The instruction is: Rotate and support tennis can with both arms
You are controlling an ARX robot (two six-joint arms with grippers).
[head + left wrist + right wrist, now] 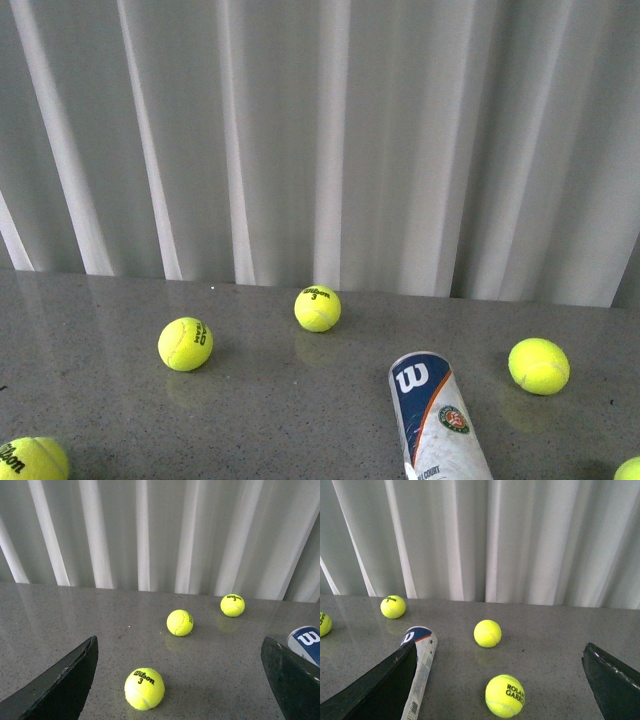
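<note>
Well, I am right at the start of my job, I think, because I am not touching the tennis can [437, 415] yet. It lies flat on the gray tabletop [300, 400], close to the near edge and a bit toward the right edge. Its blue end with the white W points at the far edge, where the white curtain [320, 140] hangs. My left gripper [179, 652] is opened wide and holds nothing. From there I see only the blue tip of the can [306, 641], off to the side and outside the gap. My right gripper [500, 650] is also opened wide and holds nothing. The can [422, 660] lies just beside one of its fingers [380, 685], but outside the gap, not between. So the right one is nearer to the can than the left one. Yellow tennis balls [185, 343] sit all around, some near the far edge and one near the can's right side [538, 365]. Next, I think I must bring both grippers over to the can, one for each part of it, so one can turn it while the other holds it up. I should go slowly and not bump the balls, and I should be gentle, since a round can may roll away.
</note>
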